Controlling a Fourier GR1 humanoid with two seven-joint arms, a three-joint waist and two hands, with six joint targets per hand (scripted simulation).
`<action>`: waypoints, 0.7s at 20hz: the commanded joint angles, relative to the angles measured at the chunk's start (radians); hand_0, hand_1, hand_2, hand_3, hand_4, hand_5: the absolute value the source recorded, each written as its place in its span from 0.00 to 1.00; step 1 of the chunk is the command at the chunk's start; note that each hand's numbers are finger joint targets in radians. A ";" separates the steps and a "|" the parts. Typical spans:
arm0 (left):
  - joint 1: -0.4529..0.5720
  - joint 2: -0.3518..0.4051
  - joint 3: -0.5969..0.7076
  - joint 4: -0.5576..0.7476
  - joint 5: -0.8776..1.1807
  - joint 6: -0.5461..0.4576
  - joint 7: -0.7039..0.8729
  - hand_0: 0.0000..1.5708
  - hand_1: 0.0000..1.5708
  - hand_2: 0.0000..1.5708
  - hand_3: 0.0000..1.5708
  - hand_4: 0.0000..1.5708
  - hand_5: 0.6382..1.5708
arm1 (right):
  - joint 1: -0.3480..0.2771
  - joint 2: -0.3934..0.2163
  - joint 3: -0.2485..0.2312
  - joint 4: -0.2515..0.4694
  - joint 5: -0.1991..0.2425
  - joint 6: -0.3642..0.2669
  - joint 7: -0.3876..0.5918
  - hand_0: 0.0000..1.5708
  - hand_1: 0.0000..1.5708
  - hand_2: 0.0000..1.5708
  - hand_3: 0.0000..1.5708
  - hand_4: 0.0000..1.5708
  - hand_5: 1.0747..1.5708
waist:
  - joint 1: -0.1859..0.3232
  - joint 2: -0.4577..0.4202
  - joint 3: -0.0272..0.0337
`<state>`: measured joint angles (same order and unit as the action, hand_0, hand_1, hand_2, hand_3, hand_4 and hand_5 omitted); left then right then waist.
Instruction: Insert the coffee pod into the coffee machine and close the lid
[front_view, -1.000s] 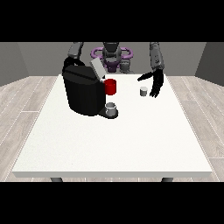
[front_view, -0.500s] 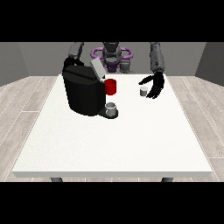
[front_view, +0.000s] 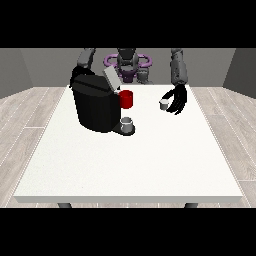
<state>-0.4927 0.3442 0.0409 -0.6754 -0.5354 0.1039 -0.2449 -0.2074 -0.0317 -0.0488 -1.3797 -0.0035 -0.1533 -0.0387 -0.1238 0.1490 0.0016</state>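
Nearer now, hand (front_view: 176, 100) curled around pod (front_view: 163, 104)

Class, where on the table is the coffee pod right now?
The coffee pod stands on the white table at the view's right, beside the hand at the view's right, apart from the coffee machine.

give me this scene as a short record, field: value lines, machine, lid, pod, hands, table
machine: black coffee machine on the view's left half of the table, a grey cup on its front tray
lid: grey lid raised, not closed
pod: small coffee pod standing on the table, not in the machine
hand at the view's right: fingers curved beside the pod, contact cannot be told
hand at the view's left: hidden behind the machine
red pod holder: part of the machine
table: white table
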 joint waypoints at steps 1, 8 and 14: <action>-0.043 -0.008 0.011 0.041 -0.028 0.036 0.030 0.52 0.52 0.62 0.47 0.25 1.00 | 0.025 -0.007 -0.003 -0.007 -0.022 0.024 0.022 0.00 0.00 0.00 0.00 0.32 1.00 | -0.022 -0.021 -0.0018; -0.070 0.002 -0.036 0.088 -0.129 0.077 0.017 0.62 0.62 0.67 0.51 0.20 1.00 | -0.026 -0.004 -0.013 0.041 -0.005 -0.003 -0.033 0.00 0.00 0.00 0.00 0.27 1.00 | -0.007 0.021 -0.0017; -0.090 0.048 0.008 0.106 -0.089 0.002 -0.088 0.84 0.84 0.91 0.90 0.35 1.00 | 0.026 0.001 -0.011 0.009 -0.040 0.005 -0.013 0.00 0.00 0.00 0.00 0.27 1.00 | -0.019 -0.012 -0.0018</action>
<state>-0.5570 0.3614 0.0283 -0.5822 -0.6418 0.1662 -0.2973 -0.1981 -0.0195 -0.0453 -1.3663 -0.0215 -0.1638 -0.0650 -0.1363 0.1537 0.0014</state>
